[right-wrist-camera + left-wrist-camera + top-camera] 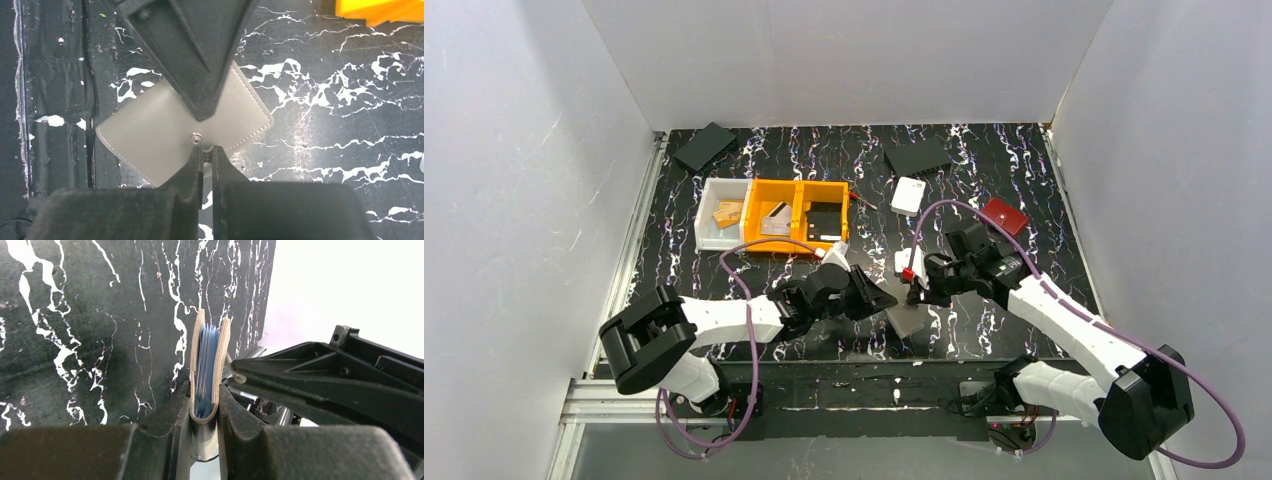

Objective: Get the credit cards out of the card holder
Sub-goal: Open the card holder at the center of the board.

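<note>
Black white-veined surface (824,150), orange bins (799,215) at far side, well apart from the work. Left tool (876,300) clamped narrow on the fold of the card holder (222,355), which sits near front-centre between the two tools, leaves slightly parted. Right tool (207,152) fully shut, tips against holder's outer edge; cannot tell if anything thin is pinched, looks empty. Clear plastic sleeves, bluish, between the leaves; no credit cards to be made out there. Judgement: right tool should open, slip one finger inside the mouth, pinch any card edges only, not the leaf. Pull straight along the pocket; left grip firm at fold, else holder drags along with cards
</note>
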Controlling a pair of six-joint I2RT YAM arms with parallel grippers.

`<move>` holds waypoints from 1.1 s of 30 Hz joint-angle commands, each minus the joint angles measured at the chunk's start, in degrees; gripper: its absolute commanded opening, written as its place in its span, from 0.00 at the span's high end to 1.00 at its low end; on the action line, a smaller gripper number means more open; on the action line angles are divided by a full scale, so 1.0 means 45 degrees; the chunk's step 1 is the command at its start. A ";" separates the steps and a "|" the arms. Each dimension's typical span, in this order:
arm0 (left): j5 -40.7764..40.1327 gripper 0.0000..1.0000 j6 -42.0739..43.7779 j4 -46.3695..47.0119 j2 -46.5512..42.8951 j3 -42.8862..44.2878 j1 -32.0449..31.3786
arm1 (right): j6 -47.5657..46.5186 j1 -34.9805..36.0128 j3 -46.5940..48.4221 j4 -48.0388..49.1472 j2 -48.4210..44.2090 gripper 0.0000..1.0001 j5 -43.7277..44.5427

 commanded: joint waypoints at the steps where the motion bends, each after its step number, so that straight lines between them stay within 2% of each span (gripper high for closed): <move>1: -0.0357 1.00 -0.0071 0.0432 -0.0857 -0.0477 -0.0065 | 0.0537 -0.0508 0.0020 0.0200 -0.0500 0.99 -0.0202; 12: -0.0565 1.00 0.1609 0.0572 -0.1663 -0.1348 -0.0063 | 0.1805 -0.1475 -0.1038 0.1440 -0.0717 0.99 0.0171; 18: -0.0383 1.00 0.2261 0.0568 -0.0966 -0.1274 -0.0061 | 0.2145 -0.1476 -0.1738 0.2283 -0.0492 0.97 0.0529; 20: -0.0277 1.00 0.2463 0.0568 -0.0504 -0.1106 -0.0043 | 0.2331 -0.1476 -0.1942 0.2647 -0.0356 0.87 0.0844; 22: -0.0201 1.00 0.2801 0.0551 -0.0045 -0.0861 -0.0020 | 0.2622 -0.1478 -0.2193 0.3057 -0.0284 0.72 0.1270; 27: 0.0265 1.00 0.3502 0.0397 0.1277 -0.0262 0.0546 | 0.2738 -0.1477 -0.2350 0.3306 -0.0261 0.52 0.1484; 29: 0.0469 0.93 0.3693 -0.0095 0.1795 0.0020 0.0815 | 0.2829 -0.1478 -0.2437 0.3447 -0.0331 0.48 0.1569; 33: 0.0625 0.73 0.4255 -0.1778 0.2035 0.0854 0.1089 | 0.2984 -0.1495 -0.2557 0.3673 -0.0320 0.47 0.1756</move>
